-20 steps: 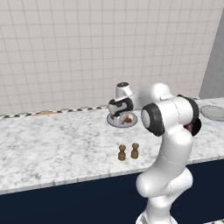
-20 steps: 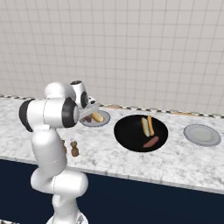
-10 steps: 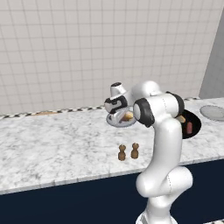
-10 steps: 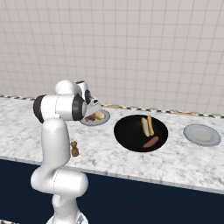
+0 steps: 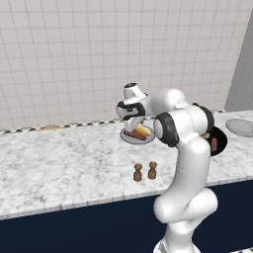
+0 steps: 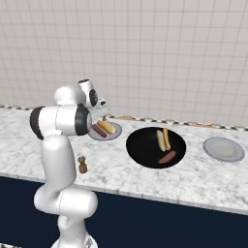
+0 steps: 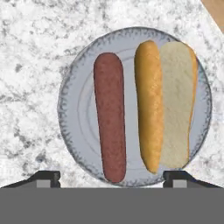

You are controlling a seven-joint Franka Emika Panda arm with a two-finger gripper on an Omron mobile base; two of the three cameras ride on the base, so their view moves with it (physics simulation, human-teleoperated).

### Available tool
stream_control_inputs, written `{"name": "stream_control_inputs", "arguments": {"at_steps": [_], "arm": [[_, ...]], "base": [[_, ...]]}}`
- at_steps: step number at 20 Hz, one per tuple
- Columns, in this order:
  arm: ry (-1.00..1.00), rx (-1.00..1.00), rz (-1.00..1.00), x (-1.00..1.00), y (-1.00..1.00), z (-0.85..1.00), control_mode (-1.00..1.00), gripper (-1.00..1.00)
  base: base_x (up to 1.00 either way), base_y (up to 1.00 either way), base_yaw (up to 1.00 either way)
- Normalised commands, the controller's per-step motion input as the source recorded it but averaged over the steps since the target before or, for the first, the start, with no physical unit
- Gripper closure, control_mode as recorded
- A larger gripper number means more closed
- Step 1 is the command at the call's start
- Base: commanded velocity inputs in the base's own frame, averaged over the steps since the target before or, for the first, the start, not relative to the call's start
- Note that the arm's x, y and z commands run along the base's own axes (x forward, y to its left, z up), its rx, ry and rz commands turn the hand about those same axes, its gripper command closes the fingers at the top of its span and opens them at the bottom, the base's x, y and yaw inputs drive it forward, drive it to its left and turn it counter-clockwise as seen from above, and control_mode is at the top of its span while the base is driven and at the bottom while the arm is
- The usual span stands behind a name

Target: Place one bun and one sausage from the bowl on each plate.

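Hand view, gripper (image 7: 112, 177) spread wide, holding nothing, above grey plate (image 7: 74, 109) with sausage (image 7: 110, 116) beside bun (image 7: 168, 105), no readable writing.

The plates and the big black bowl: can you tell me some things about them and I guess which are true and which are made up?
1. The grey plate under the gripper holds one sausage and one bun. True.
2. The sausage lies on top of the bun. False: they lie side by side on the plate.
3. The black bowl holds a bun and a sausage. True.
4. The far plate beyond the bowl already has food on it. False: it holds nothing.
5. The gripper is clamped on the sausage. False: its fingertips stand apart at either side, holding nothing.
6. Two small brown shakers stand on the marble counter. True.
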Motion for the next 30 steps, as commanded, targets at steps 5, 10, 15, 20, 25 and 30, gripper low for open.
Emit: {"name": "stream_control_inputs", "arguments": {"at_steps": [5,10,15,20,25,30], "arm": [[-0.31,0.16,-0.23,-1.00,-0.52,1.00,-1.00,-1.00],[-0.18,0.17,-0.24,-1.00,-0.94,1.00,-1.00,-1.00],[-0.02,0.11,-0.30,-1.00,-1.00,0.82,-1.00,-1.00],[0.10,0.14,-0.50,-0.36,-1.00,0.08,-1.00,-1.00],[0.19,0.10,-0.76,0.10,-1.00,0.00,-1.00,-1.00],[0.22,-0.02,-0.39,0.07,-0.65,-0.49,-1.00,-1.00]], "base": [[0.00,0.00,0.00],[0.00,0.00,0.00],[0.00,0.00,0.00],[0.00,0.00,0.00],[0.00,0.00,0.00],[0.00,0.00,0.00]]}}
